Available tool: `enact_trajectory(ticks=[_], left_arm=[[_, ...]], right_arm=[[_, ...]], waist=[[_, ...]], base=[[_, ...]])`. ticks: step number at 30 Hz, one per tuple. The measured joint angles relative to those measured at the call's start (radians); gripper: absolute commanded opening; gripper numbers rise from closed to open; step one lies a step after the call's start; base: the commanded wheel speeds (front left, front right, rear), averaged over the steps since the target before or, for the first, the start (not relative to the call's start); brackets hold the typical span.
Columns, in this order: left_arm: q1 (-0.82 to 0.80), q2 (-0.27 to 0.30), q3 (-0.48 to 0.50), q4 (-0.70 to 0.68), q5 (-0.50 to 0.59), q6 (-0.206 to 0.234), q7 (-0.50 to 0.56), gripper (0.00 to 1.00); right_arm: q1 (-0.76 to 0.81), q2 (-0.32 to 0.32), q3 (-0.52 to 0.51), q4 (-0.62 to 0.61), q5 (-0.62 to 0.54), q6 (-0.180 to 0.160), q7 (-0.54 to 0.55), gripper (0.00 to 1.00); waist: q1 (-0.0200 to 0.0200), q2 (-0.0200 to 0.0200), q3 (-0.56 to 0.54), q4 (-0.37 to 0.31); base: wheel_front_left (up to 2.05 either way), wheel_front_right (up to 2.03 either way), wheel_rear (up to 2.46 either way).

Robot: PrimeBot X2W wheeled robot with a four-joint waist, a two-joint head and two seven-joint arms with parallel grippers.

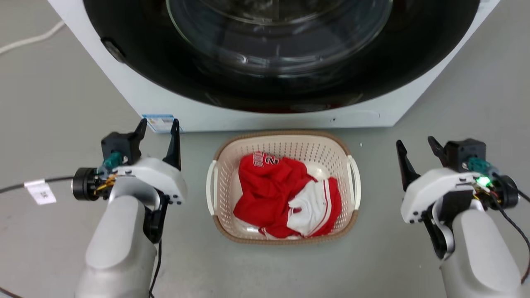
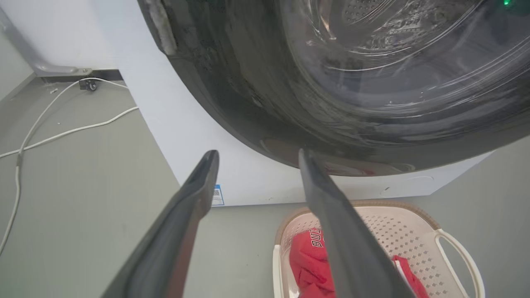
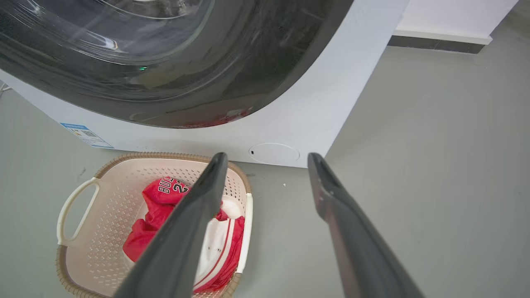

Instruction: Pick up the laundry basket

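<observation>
Pale grey forearms (image 1: 120, 244), white wrist shells (image 1: 159, 178), left claw (image 1: 159, 124) and right claw (image 1: 415, 141) with long dark fingers (image 1: 174, 145), black cables (image 1: 513, 225), green light (image 1: 481, 181)

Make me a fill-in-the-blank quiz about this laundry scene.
1. The laundry basket holds white and ____ clothes.
2. It stands ____ the left fingers and the right fingers.
3. Both pairs of fingers are ____, holding nothing.
4. Beyond it is a washing machine whose body is ____.
Answers: red, between, open, white.
</observation>
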Motion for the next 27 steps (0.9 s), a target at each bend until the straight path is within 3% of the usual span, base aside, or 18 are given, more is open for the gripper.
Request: enact_trajectory(ticks=[16, 27], left_arm=[[-0.280, 0.026, -0.095, 0.390, -0.060, -0.062, 0.114, 1.00], [-0.386, 0.044, -0.238, 0.494, -0.176, -0.064, 0.215, 1.00]], right_arm=[[-0.303, 0.001, 0.110, 0.421, 0.120, 0.000, 0.091, 1.00], [-0.478, 0.000, 0.226, 0.644, 0.221, 0.000, 0.117, 1.00]], waist=[[0.0000, 0.0000, 0.258, -0.033], [0.0000, 0.0000, 0.377, -0.054]], base=[[0.00, 0.00, 0.00], [0.00, 0.00, 0.00]])
